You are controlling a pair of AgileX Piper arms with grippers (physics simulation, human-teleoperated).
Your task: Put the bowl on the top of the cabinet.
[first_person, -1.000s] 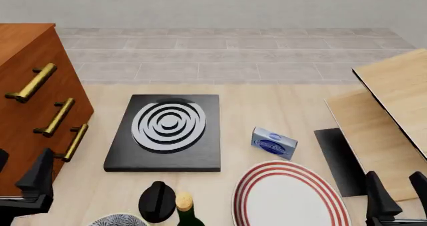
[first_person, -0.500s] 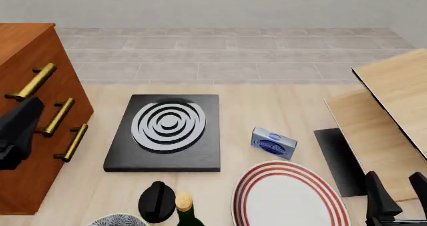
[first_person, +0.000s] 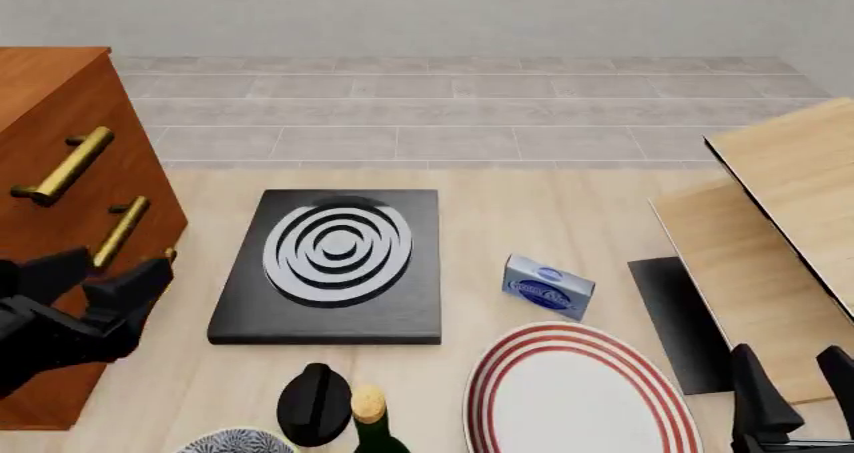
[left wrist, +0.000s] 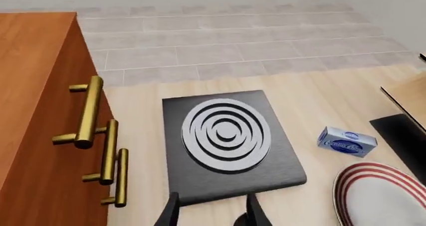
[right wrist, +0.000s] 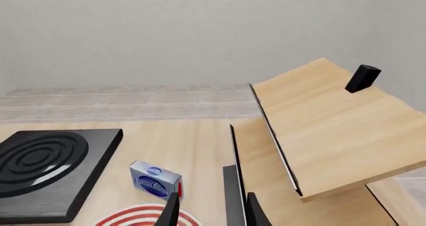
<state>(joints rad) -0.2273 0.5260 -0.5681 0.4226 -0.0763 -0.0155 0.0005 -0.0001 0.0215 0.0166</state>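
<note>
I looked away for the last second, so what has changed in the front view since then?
The left gripper, open and empty, rose from the near left corner up the reddish-brown wooden cabinet, then swung down toward the black stove plate. The right gripper, the speckled blue-and-white bowl and the red-ringed white plate stayed put.

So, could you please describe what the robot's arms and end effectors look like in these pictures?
Both are matte black, with no visible cables, markings or coverings. The left end effector has two chunky, angular, wedge-shaped fingers on a dark, faceted body. The right end effector shows two slim black fingers tapering upward to rounded tips. In the wrist views the fingers appear as narrow dark blades.
</note>
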